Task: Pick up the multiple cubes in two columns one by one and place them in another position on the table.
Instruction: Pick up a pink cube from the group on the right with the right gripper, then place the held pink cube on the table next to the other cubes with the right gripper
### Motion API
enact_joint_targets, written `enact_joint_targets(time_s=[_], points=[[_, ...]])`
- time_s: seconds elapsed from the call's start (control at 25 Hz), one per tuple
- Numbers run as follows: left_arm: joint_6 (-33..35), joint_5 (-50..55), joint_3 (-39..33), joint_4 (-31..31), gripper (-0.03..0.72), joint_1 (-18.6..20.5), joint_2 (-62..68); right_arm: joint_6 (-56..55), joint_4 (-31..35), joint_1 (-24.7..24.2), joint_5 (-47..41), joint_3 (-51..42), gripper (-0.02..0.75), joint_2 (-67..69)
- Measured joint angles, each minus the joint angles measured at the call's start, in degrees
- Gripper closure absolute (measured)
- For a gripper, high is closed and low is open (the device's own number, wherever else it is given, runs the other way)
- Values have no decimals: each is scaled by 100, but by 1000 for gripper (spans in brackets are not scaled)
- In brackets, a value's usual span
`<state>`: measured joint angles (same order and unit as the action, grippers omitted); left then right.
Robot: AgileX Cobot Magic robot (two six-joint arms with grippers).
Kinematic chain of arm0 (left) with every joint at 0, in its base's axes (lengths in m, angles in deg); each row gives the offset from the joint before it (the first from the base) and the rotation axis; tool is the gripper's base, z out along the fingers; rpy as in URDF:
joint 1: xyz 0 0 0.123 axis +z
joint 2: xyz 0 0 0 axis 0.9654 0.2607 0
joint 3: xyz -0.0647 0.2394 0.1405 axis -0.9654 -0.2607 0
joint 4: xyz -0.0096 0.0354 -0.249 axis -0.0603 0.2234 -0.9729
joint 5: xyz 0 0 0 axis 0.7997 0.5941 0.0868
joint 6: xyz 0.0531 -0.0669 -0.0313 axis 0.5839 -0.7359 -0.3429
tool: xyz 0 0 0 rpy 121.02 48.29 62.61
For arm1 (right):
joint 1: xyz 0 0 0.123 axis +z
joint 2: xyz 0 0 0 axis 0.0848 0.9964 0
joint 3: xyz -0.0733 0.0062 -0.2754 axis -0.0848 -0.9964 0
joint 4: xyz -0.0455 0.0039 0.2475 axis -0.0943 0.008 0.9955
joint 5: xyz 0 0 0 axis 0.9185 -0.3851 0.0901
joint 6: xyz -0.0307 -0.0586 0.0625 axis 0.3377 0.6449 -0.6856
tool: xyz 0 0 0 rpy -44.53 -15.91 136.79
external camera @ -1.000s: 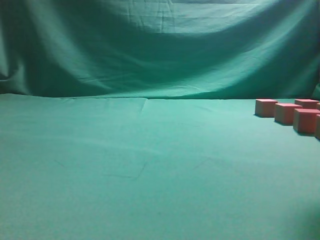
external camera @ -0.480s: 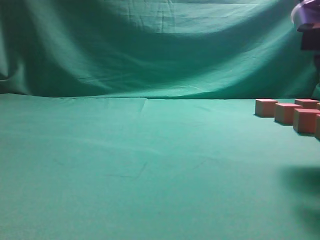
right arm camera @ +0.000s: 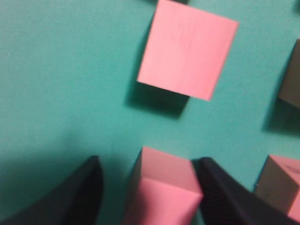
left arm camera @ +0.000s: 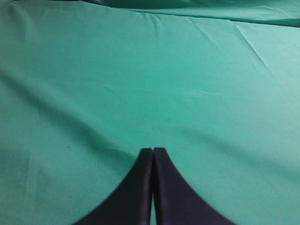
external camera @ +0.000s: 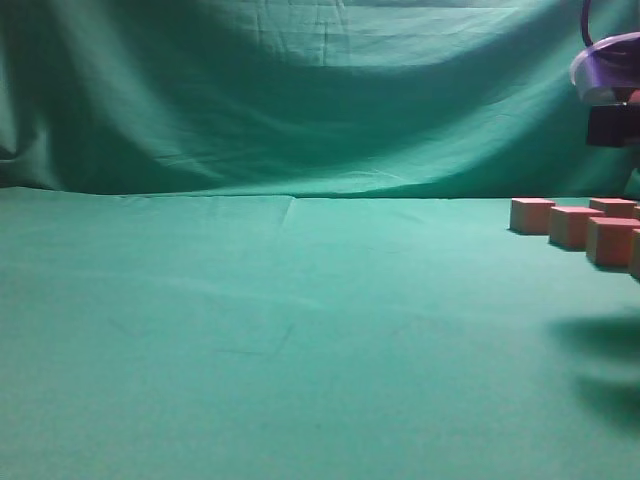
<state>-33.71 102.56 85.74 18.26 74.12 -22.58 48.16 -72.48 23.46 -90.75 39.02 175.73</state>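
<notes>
Several pinkish-red cubes (external camera: 570, 225) stand in a cluster at the far right of the teal table (external camera: 300, 330). In the right wrist view my right gripper (right arm camera: 149, 165) hangs open over the cloth with one cube (right arm camera: 164, 187) between its jaws. The right finger (right arm camera: 220, 192) lies against that cube, while the left finger (right arm camera: 79, 192) stands clear of it by a gap. Another cube (right arm camera: 187, 49) lies just ahead, and more show at the right edge (right arm camera: 291, 75) and lower right (right arm camera: 281, 183). My left gripper (left arm camera: 153, 151) is shut and empty above bare cloth.
A draped green backdrop (external camera: 300, 90) rises behind the table. Part of the right arm (external camera: 608, 75) shows at the top right of the exterior view, with its shadow (external camera: 600, 365) on the cloth below.
The right arm has come into the exterior view at the top right and shifted slightly left and down. Its shadow now falls on the table at the right. The cubes there have not moved.
</notes>
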Motion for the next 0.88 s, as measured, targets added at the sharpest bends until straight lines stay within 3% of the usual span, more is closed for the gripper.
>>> enact_joint_targets(time_s=[0.08, 0.36, 0.88], points=[[0, 0, 0, 0, 688, 0, 0, -11, 0, 0, 10, 0, 469, 0], [0, 0, 0, 0, 688, 0, 0, 581, 425, 62, -907, 500, 463, 0], [0, 0, 0, 9, 688, 0, 0, 1957, 539, 1034, -1603, 3497, 463, 505]])
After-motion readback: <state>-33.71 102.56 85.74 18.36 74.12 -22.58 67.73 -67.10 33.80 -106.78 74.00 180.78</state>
